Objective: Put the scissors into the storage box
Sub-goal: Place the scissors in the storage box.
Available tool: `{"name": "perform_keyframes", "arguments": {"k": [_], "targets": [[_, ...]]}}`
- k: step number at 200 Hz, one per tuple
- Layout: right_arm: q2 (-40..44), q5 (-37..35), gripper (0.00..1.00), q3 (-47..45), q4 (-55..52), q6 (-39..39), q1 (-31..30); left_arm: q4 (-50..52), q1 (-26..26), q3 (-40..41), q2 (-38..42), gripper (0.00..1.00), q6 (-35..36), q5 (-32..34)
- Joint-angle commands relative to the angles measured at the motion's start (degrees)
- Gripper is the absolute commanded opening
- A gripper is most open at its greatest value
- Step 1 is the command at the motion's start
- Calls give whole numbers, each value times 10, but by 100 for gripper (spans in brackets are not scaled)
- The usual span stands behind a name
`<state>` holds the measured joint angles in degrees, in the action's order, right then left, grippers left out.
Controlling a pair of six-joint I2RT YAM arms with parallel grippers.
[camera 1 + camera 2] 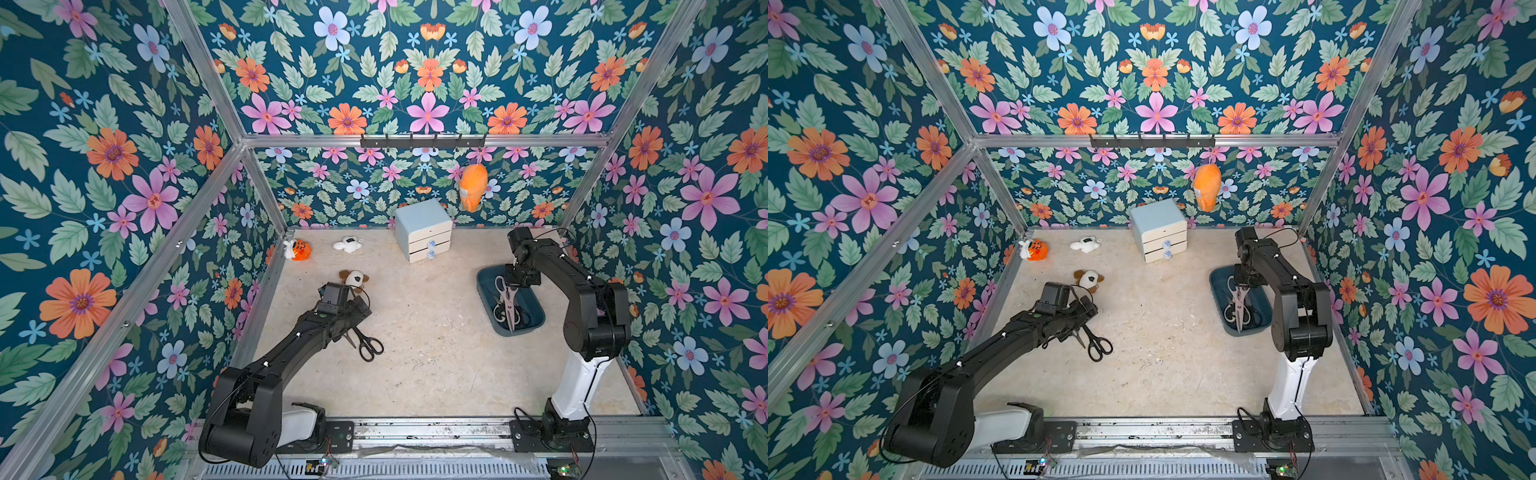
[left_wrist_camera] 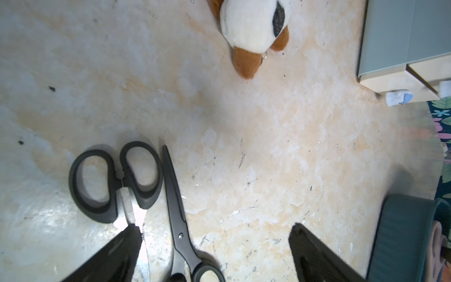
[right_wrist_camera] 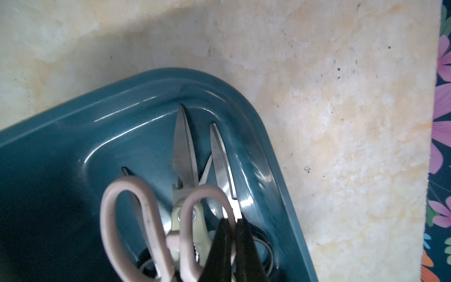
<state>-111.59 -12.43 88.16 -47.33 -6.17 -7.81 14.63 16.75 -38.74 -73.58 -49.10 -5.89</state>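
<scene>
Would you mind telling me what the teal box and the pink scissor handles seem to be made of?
The box looks like glossy moulded plastic: streaks of glare follow its rounded rim. The pink-handled scissors have dull, smooth loops with no shine, probably matte plastic, perhaps rubbery; I cannot tell which.

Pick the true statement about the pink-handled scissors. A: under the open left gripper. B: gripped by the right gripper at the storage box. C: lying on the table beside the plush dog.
B: the right gripper is shut on the pink scissors, over the storage box.
</scene>
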Motion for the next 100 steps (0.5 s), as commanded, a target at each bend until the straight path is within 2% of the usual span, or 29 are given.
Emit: {"name": "perform_keyframes", "arguments": {"k": [1, 100], "targets": [[-15, -6, 0, 11, 7, 0, 0, 16, 2, 1, 6, 99, -5, 13], [-62, 3, 0, 59, 2, -14, -1, 37, 5, 13, 39, 99, -13, 33]]}}
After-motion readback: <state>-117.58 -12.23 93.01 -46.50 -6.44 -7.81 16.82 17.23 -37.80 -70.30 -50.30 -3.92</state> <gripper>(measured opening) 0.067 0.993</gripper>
